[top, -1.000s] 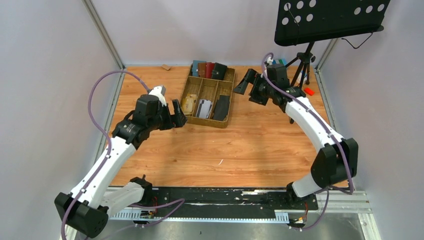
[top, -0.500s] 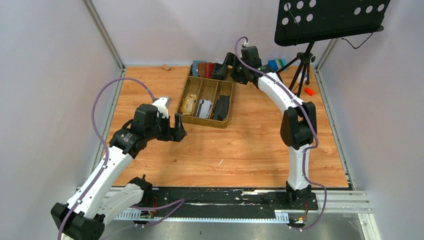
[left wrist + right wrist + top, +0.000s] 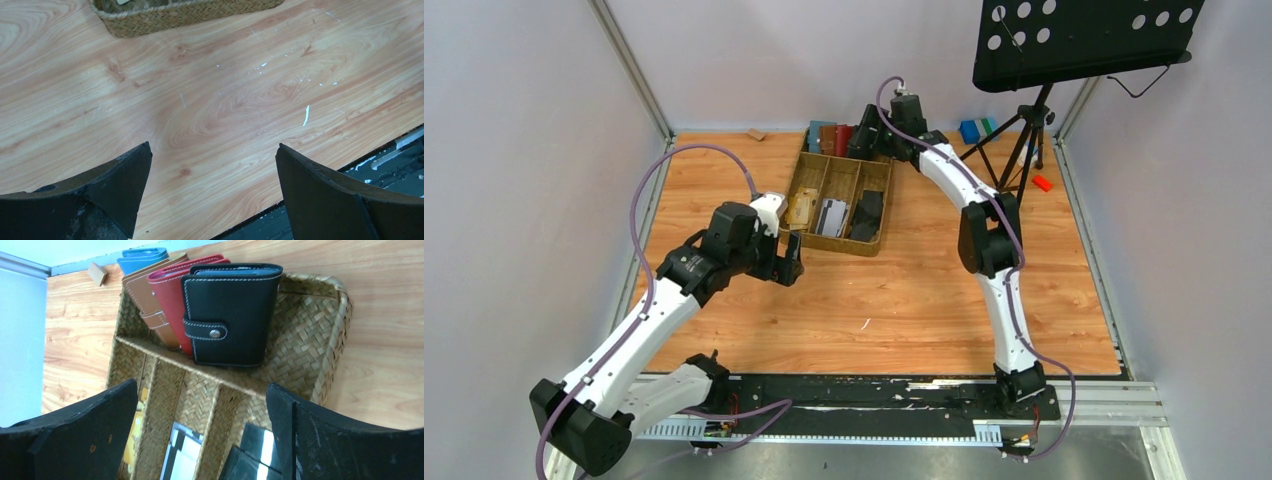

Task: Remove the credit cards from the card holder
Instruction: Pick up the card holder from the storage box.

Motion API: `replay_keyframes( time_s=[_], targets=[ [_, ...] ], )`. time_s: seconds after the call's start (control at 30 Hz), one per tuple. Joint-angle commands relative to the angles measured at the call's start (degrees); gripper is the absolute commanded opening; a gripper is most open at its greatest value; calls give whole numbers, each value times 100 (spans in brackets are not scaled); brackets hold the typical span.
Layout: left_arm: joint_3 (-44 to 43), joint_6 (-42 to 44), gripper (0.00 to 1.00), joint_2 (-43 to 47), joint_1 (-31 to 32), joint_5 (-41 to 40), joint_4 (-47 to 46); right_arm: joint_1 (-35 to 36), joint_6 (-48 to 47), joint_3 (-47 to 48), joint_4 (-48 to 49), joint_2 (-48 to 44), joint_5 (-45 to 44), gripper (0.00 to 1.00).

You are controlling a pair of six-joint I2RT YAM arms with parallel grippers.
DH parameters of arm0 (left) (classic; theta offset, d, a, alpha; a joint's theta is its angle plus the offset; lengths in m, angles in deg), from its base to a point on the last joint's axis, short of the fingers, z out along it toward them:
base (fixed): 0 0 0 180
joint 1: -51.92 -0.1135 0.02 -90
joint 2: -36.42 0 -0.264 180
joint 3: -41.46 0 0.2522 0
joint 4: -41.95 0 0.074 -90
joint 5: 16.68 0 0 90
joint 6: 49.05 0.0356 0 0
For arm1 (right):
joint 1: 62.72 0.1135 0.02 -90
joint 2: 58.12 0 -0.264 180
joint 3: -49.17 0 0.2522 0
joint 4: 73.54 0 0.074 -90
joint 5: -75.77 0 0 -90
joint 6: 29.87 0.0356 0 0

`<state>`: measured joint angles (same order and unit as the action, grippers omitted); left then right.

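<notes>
While the right gripper [image 3: 201, 386] hovers, jaws spread, by the clasped card holder [image 3: 232, 315], seemingly clear of it, the left gripper [image 3: 213, 146] gapes over the table [image 3: 225, 100].

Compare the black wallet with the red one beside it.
The black wallet stands in front, fully visible; the red wallet is mostly hidden behind it. The black wallet shows a snap tab; none shows on the red wallet. Both stand shut in the basket.
</notes>
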<state>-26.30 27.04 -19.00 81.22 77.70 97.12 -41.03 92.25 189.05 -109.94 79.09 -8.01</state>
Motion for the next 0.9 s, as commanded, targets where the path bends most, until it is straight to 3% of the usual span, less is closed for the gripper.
replay_keyframes(
  time_s=[0.0,0.3,0.63,0.77,0.87],
  targets=[
    [-260,321,100,-64,50,-52,-55,29,-157,530,671,484,-173,100],
    [-195,337,100,-182,50,-117,55,60,-86,1254,1349,1405,-197,100],
    [-141,357,100,-261,50,-175,-22,85,-87,1383,1485,1678,-428,95],
    [-98,328,100,-252,50,-151,-61,58,-5,1483,1549,1796,-506,92],
    [-55,295,100,-217,49,-148,-115,29,84,1509,1620,1805,-529,80]
  ],
)
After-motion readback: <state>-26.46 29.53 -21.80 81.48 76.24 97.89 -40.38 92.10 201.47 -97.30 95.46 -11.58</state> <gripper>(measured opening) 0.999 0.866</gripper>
